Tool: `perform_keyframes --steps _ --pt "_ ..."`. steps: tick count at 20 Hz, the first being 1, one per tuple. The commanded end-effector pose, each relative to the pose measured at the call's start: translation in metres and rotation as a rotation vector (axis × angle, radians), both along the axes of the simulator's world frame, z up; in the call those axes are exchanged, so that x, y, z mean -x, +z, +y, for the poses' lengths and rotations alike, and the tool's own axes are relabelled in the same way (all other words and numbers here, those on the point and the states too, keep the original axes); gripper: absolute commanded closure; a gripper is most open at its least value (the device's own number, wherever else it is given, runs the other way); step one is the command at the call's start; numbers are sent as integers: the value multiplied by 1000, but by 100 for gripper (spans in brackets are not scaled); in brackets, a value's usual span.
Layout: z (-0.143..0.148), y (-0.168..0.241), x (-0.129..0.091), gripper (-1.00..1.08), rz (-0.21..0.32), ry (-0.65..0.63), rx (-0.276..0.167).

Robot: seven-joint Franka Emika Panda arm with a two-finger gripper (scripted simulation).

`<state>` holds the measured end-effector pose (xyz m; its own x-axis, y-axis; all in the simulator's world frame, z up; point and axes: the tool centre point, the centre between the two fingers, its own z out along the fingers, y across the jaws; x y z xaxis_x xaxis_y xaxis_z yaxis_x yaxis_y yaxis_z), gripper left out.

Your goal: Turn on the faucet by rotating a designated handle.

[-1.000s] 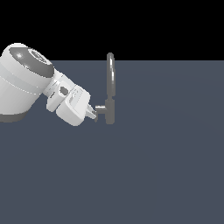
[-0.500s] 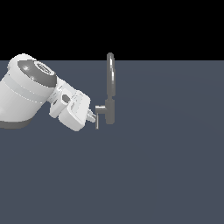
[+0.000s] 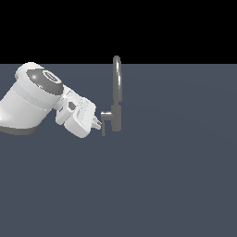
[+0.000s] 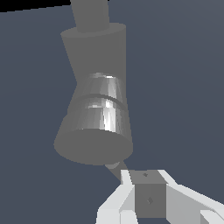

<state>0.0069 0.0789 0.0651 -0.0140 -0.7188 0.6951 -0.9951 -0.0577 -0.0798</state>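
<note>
where tool [image 3: 97,123] meets handle [image 3: 104,121]: one faucet [image 3: 116,99], one lever

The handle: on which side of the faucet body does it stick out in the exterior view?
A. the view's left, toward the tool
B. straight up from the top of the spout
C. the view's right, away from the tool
A: the handle projects from the faucet to the view's left, where the tool is.
</note>
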Motion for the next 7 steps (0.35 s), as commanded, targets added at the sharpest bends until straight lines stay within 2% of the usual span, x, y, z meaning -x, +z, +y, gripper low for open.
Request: perform_keyframes --steps 1,7 --pt "-13 -24 1 108 27 -12 15" --pt "-16 -40 -8 108 39 -19 16"
